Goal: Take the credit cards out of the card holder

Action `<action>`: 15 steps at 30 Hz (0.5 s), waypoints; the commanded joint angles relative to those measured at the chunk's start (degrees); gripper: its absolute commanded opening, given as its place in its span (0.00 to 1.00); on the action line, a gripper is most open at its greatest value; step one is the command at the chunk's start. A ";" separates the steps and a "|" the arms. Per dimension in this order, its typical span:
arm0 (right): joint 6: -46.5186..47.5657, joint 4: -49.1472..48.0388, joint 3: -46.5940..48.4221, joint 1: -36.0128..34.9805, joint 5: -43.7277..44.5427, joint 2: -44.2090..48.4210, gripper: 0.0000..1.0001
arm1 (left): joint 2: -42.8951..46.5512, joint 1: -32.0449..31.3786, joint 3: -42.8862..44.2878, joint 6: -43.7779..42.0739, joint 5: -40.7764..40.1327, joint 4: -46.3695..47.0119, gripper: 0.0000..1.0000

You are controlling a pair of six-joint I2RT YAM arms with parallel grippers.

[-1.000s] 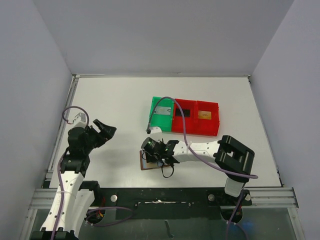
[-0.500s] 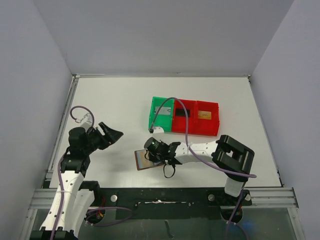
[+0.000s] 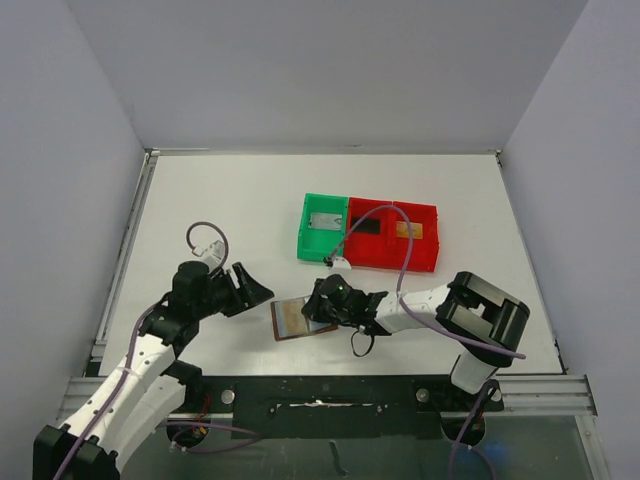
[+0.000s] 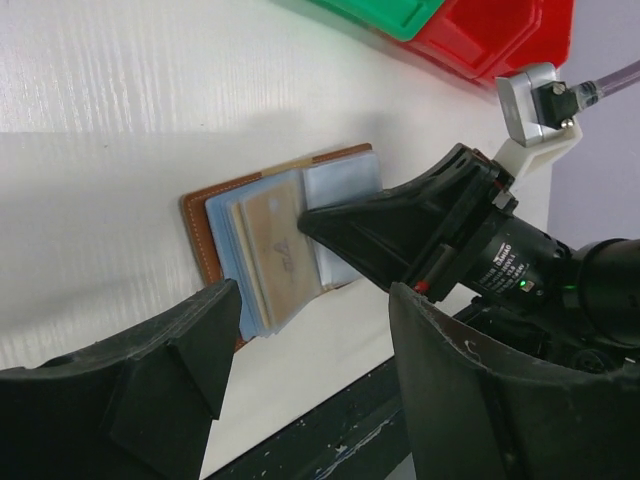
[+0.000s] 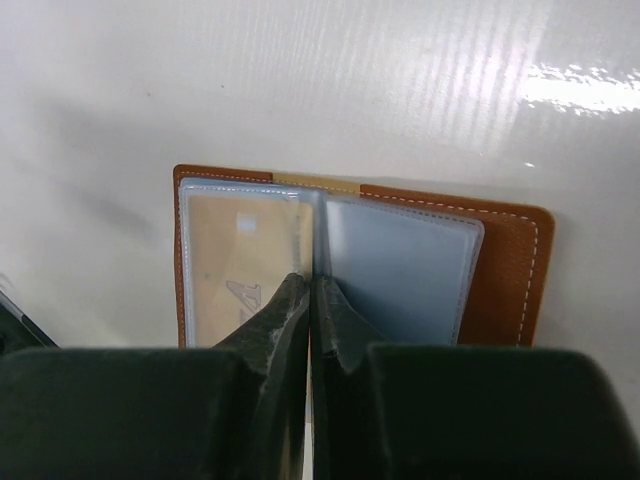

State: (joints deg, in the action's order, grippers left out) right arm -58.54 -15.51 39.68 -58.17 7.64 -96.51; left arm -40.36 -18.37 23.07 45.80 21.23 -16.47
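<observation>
As viewed from overhead, records a white table carrying every item. Notes the right arm lying low along the near edge and reaching left, and the left arm angling in from the near-left corner toward the centre.

Finds a green tray and a red tray butted side by side right of centre, farther back than both grippers, with a lilac cable looping over the red one.

Places the left gripper just left of the card holder, fingers spread apart with nothing between them. Places the right gripper on the holder itself, fingers pressed fully together, tips touching the clear sleeves at the centre fold. Cannot tell of any sleeve leaf pinched between them.

Locates the card holder close to the near edge, about mid-width, lying open and flat between the two grippers, brown leather down and sleeves up. Sees a tan card-shaped insert behind one sleeve page, and reads the other page as plain grey-blue.

Locates the credit cards well apart from the holder:
- pale grey card in the green tray
- black card in the red tray's left compartment
- golden-orange card in its right compartment, partly crossed by the cable
</observation>
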 commanded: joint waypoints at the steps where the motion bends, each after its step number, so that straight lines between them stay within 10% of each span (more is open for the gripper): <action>1: -2.80 3.76 -5.30 0.84 1.64 3.28 0.00 | -1.50 -3.94 -0.53 1.68 -7.02 6.20 0.59; 9: -9.72 1.97 -11.24 0.83 5.26 6.22 0.00 | -11.82 -9.13 -2.42 2.21 -1.75 16.52 0.58; 15: -0.57 14.66 -1.56 -0.21 9.16 8.45 0.29 | -9.18 -11.71 -2.06 3.55 -12.02 13.40 0.60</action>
State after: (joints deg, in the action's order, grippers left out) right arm -65.56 -15.07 31.64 -57.82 10.87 -88.68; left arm -52.71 -29.34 19.73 48.05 16.16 -5.89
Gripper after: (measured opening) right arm 0.210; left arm 0.579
